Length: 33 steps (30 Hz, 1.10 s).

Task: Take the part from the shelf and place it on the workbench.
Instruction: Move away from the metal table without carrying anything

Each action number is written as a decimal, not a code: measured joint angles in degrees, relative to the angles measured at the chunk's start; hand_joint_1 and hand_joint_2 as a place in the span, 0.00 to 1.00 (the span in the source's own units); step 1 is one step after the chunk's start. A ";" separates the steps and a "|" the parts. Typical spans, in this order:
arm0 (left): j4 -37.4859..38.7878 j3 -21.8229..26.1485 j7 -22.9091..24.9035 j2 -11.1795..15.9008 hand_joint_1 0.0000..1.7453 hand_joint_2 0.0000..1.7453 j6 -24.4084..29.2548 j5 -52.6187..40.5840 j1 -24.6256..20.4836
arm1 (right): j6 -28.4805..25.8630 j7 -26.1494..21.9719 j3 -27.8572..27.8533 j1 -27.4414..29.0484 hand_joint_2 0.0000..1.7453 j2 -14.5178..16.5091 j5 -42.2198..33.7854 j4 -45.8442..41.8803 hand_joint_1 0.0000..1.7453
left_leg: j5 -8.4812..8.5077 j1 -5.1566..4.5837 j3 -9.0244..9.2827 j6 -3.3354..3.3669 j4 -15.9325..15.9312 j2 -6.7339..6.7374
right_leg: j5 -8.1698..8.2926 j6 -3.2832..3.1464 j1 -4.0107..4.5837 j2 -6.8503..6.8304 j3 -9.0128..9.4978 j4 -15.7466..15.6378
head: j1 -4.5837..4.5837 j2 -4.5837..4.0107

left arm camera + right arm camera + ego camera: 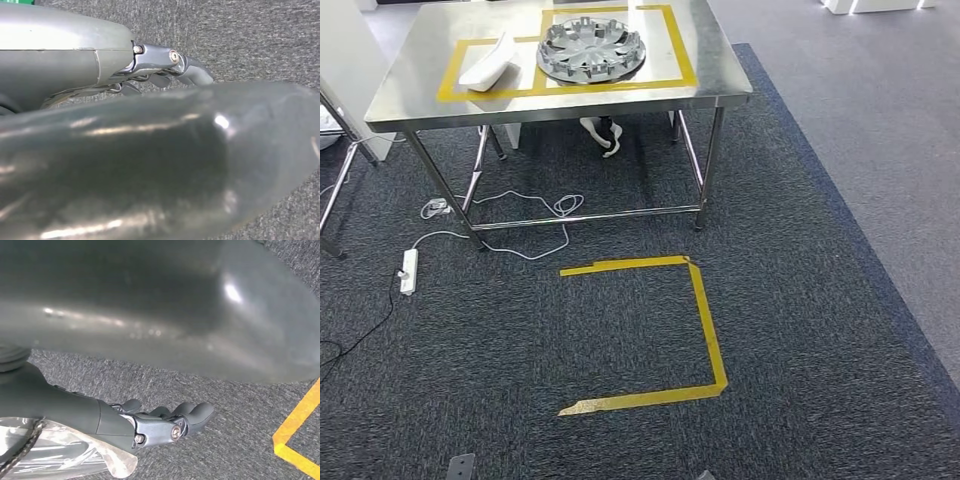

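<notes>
Currently hanging low over the carpet (pixel 226 405): left hand (pixel 162 65) and right hand (pixel 166 422), fingers (pixel 192 415) loosely extended, holding nothing. Both well short of the desk (pixel 712 85) ahead; neither clearly nearer. Shelf not locatable from these views. Already resting on desk inside yellow tape outline (pixel 682 60): grey wheel cover (pixel 592 47), lying flat, beside a white moulded part (pixel 490 68), long axis angled across its marked bay. No containers present.

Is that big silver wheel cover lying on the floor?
No, the wheel cover lies on the steel table, inside a yellow tape outline.
</notes>
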 joint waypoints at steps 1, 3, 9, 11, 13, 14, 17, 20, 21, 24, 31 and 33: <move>0.00 0.00 0.13 0.01 0.00 0.00 0.00 -0.01 0.00 | 0.02 0.06 -0.01 0.00 0.00 0.01 0.10 0.00 0.00 | 0.01 -0.03 -0.08 0.02 0.08 0.00 | 0.04 0.06 -0.01 0.00 0.06 0.01 | 0.01 0.00; 0.00 0.00 0.34 0.04 0.00 0.00 0.01 -0.02 0.00 | 0.05 0.20 -0.02 0.01 0.00 0.02 0.36 0.00 0.00 | 0.03 -0.03 -0.21 0.08 0.19 0.00 | 0.09 0.15 -0.01 0.00 0.05 0.03 | 0.00 0.00; 0.00 0.00 0.85 0.11 0.00 0.00 0.17 -0.06 -0.04 | 0.10 0.36 -0.04 -0.04 0.00 0.02 0.97 0.00 0.00 | 0.66 0.16 -0.51 1.03 -0.15 0.13 | -0.05 0.90 -0.07 0.06 -0.31 0.27 | 0.01 0.00; 0.00 0.00 0.91 0.08 0.00 0.00 0.25 -0.08 -0.12 | 0.14 0.41 -0.08 -0.04 0.00 0.02 1.04 0.01 0.00 | 1.34 0.48 -0.78 1.64 -0.73 0.31 | -2.75 1.32 -0.12 0.26 -1.79 3.35 | 0.14 0.00; 0.00 0.00 0.93 0.07 0.00 0.00 0.28 -0.08 -0.14 | 0.17 0.43 -0.22 -0.03 0.00 0.02 1.10 0.01 0.00 | 1.77 0.51 -1.45 1.82 -0.75 0.41 | -7.12 1.72 -0.34 0.39 -4.90 10.77 | 0.23 0.00; 0.00 0.00 0.93 0.06 0.00 0.00 0.30 -0.08 -0.13 | 0.17 0.44 -0.32 0.01 0.00 0.02 1.16 0.01 0.00 | 1.98 0.52 -1.84 1.75 -0.69 0.44 | -8.59 1.93 -0.48 0.40 -6.29 14.31 | 0.22 0.00; 0.00 0.00 0.95 0.05 0.00 0.00 0.40 -0.08 -0.11 | 0.18 0.54 -0.66 0.14 0.00 0.02 1.38 0.02 0.00 | 2.57 0.71 -2.86 1.22 -0.35 0.47 | -6.55 2.36 -0.90 0.38 -4.65 13.11 | 0.21 0.00; -0.03 0.00 0.96 0.07 0.00 0.00 0.54 -0.08 -0.15 | 0.19 0.62 -0.96 -0.07 0.00 0.07 1.56 0.02 0.00 | 3.16 0.77 -3.62 0.25 0.20 0.39 | -2.54 2.31 -1.13 0.56 1.99 1.90 | 0.22 0.00; -0.05 0.00 0.96 0.08 0.00 0.00 0.59 -0.08 -0.18 | 0.20 0.64 -1.03 -0.13 0.00 0.09 1.59 0.02 0.00 | 3.44 0.70 -3.82 -0.17 0.36 0.35 | -2.32 2.03 -1.09 0.70 2.66 0.33 | 0.19 0.00; -0.07 0.00 0.96 0.10 0.00 0.00 0.74 -0.10 -0.13 | 0.20 0.71 -1.25 -0.06 0.00 0.13 1.61 0.03 0.00 | 4.01 0.86 -4.29 -1.37 0.55 0.26 | -1.91 0.50 -0.88 0.78 1.45 0.17 | 0.05 0.00; -0.09 0.01 1.40 0.09 0.00 0.00 1.20 -0.01 0.09 | 0.07 0.38 -1.47 0.30 0.00 0.17 1.82 0.07 0.00 | -7.04 1.12 -7.31 -2.43 16.37 0.12 | 0.96 -1.48 -0.34 0.33 -1.69 0.22 | -0.37 0.00; -0.09 0.02 1.78 0.12 0.00 0.00 1.39 0.04 0.10 | 0.05 0.33 -1.49 0.44 0.00 0.17 1.86 0.07 0.00 | -4.11 1.00 -2.94 -1.78 10.86 0.05 | 1.57 -1.41 -0.04 0.36 -2.28 0.34 | -0.37 0.00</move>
